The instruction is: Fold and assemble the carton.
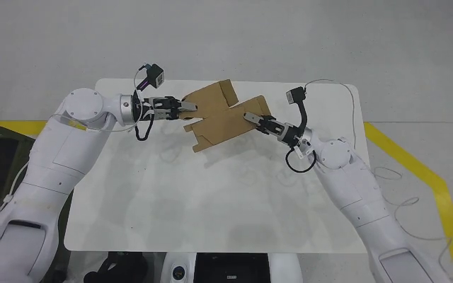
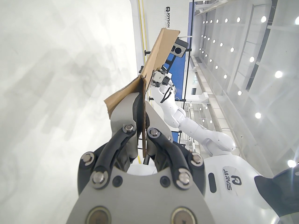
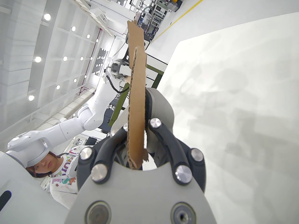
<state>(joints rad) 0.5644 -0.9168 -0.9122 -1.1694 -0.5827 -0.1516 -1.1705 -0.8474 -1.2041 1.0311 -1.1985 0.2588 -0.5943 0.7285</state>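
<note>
Carton (image 1: 223,117): a flat, unassembled sheet of brown corrugated board with several flaps, gripped at two opposite sides by the two grippers. It sits over the far half of the white table (image 1: 212,212), roughly midway between the table's left and right edges. Its shadow falls on the surface closer to the robot, so the sheet appears to be lifted clear of the tabletop.

Left wrist view, near to far:
- The left gripper (image 2: 140,108) has both fingers pressed against the carton (image 2: 161,47), one on each face, with the board's edge running down between them.
- Just past the fingertips a short flap bends away from the main sheet, towards the table (image 2: 58,47).
- At the far side of the sheet, the right gripper (image 2: 158,78) meets the board.

Right wrist view, near to far:
- The right gripper (image 3: 142,108) is pinched on the carton (image 3: 136,82), whose fluted edge stands between the fingers.
- The sheet extends away edge-on, with the table (image 3: 233,94) to one side.
- Beyond the sheet, the left gripper (image 3: 120,71) is at the opposite side.

Top view:
- The left gripper (image 1: 192,107) clamps the carton's left side.
- The right gripper (image 1: 248,117) clamps the right side, slightly closer to the robot.
- The sheet lies skewed, its near edge slanting away from the robot towards the right.
- A thin white cable (image 1: 333,83) lies near the table's far right corner.
- A yellow floor line (image 1: 396,152) runs past the table's right side.
</note>
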